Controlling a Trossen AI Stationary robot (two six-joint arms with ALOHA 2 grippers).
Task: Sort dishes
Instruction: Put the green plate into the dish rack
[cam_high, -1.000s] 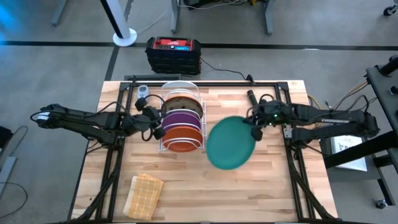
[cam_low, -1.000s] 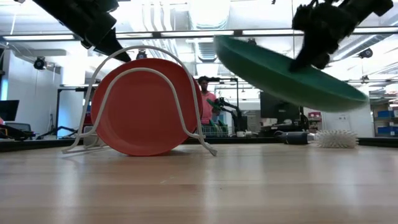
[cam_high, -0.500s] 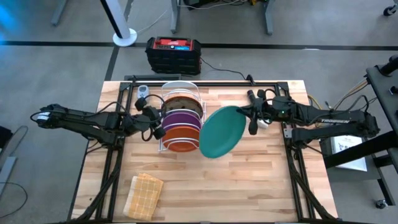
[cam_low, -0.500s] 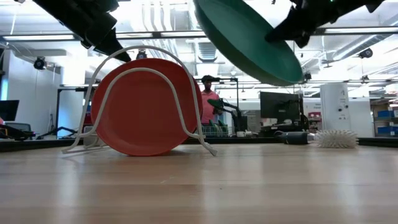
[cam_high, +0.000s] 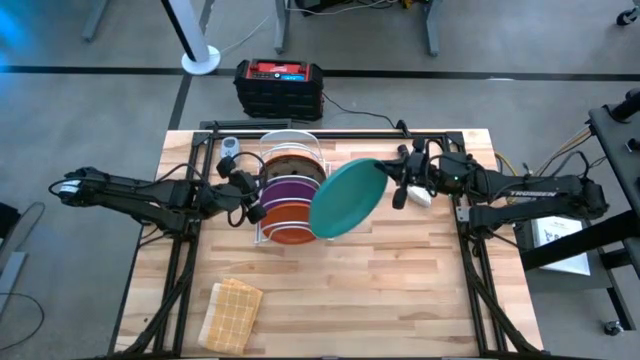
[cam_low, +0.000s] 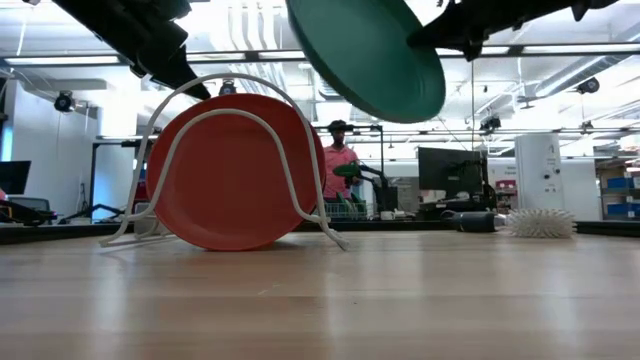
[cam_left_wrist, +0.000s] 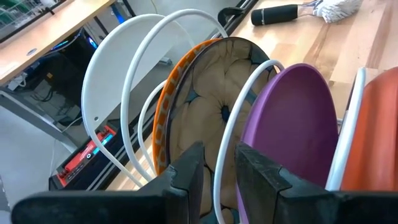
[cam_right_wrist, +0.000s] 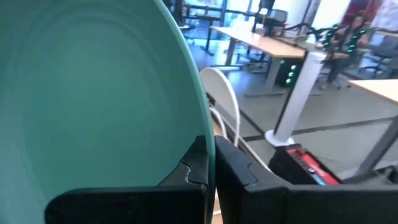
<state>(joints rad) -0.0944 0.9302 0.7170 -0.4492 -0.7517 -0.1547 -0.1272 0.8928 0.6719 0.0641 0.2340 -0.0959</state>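
A white wire rack (cam_high: 291, 190) stands mid-table. In it, on edge, are an orange-patterned plate (cam_left_wrist: 211, 118), a purple plate (cam_left_wrist: 292, 130) and a plain orange plate (cam_low: 235, 170) at the near end. My right gripper (cam_right_wrist: 213, 168) is shut on a larger teal-green plate (cam_high: 345, 198), held in the air just right of the rack and above it. My left gripper (cam_left_wrist: 219, 171) is at the rack's left side, with a wire hoop (cam_left_wrist: 217, 155) between its fingers. My left gripper has the rack's wire hoop (cam_left_wrist: 217, 180), the one between the patterned and purple plates, between its two fingers. It slants down from the table's left. The fingers' own bodies hide where they meet the wire. My right gripper pinches the teal plate's rim (cam_right_wrist: 210, 146) between its two fingers, one on the hollow face and one on the back. The fingers come nearly level from the table's right. The plate is lifted clear and tilted steeply, its hollow face toward the near right.
A tan woven cloth (cam_high: 232, 312) lies near the front left. A dish brush (cam_low: 540, 222) lies on the table's far right part. A person (cam_low: 338, 170) stands in the room beyond. Bare wood lies in front of the rack and under the teal plate.
My right gripper has risen, gone toward the rack and tipped up nearly level, staying shut on the teal plate. The plate has swung from lying almost flat, right of the rack, to standing steeply tilted close beside the rack's right side.
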